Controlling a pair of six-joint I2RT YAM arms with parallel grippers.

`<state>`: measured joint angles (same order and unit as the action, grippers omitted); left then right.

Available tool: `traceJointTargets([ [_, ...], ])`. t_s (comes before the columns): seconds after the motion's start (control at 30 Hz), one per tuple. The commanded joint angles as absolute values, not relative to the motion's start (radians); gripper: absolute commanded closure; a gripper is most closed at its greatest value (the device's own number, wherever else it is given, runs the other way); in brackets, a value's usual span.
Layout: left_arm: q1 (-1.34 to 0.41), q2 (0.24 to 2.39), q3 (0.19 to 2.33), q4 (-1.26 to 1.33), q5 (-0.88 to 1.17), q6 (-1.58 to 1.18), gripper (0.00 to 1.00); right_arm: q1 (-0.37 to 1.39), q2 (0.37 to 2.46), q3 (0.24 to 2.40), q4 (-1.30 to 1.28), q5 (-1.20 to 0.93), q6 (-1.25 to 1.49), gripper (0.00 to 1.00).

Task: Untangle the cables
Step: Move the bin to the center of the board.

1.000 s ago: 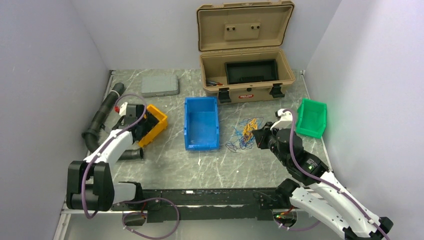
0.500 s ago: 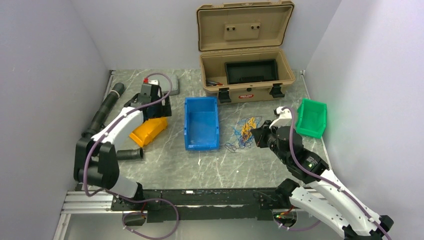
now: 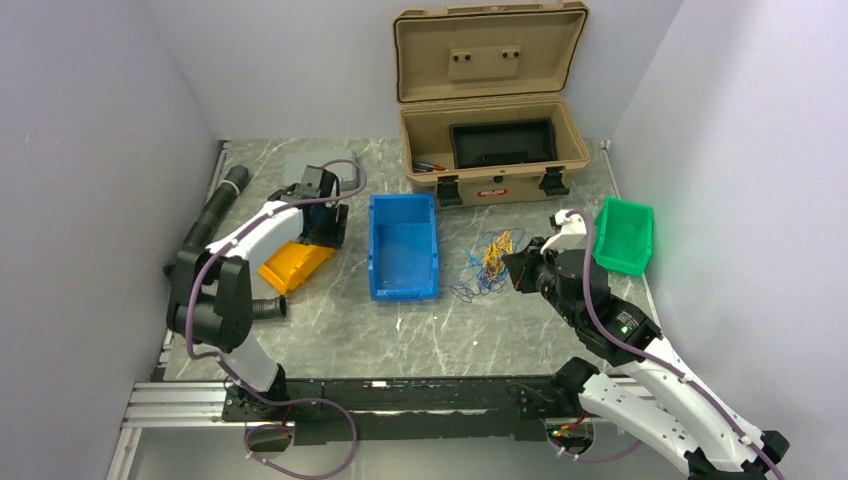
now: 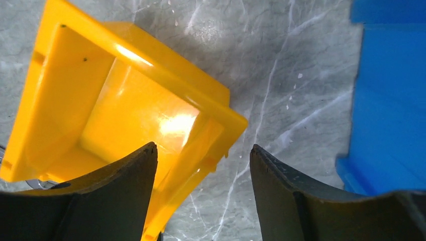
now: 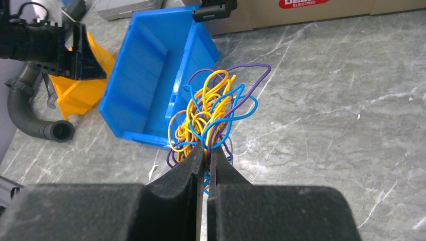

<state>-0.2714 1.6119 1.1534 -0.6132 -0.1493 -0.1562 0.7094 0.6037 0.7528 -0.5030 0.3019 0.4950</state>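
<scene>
The tan case stands open at the back of the table, a black tray inside it. The blue bin sits mid-table, and the green bin is against the right wall. The yellow bin lies tipped over. My left hand hangs released above its corner. My right hand is clenched on strands at the near edge of the cables, a tangle just right of the blue bin. The table is grey marble, the walls pale, and a black hose lies along the left edge.
</scene>
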Motion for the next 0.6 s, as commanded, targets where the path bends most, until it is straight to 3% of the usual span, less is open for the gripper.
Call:
traceJointTargets([
  [0.0, -0.286, 1.683, 1.208, -0.692, -0.184, -0.13, 0.3, 0.709, 0.605, 0.803, -0.492, 0.291, 0.476, 1.0],
  [0.07, -0.286, 1.699, 1.215, -0.695, -0.191, -0.147, 0.33, 0.71, 0.604, 0.8, -0.487, 0.289, 0.481, 1.0],
  [0.23, -0.267, 1.719, 1.257, -0.679, -0.2, -0.227, 0.53, 0.709, 0.604, 0.788, -0.476, 0.28, 0.493, 1.0],
  [0.4, -0.181, 1.769, 1.322, -0.618, -0.044, -0.359, 0.8, 0.709, 0.607, 0.783, -0.467, 0.279, 0.495, 1.0],
  [0.57, -0.109, 1.781, 1.329, -0.55, 0.015, -0.532, 0.82, 0.709, 0.618, 0.793, -0.468, 0.279, 0.494, 1.0],
])
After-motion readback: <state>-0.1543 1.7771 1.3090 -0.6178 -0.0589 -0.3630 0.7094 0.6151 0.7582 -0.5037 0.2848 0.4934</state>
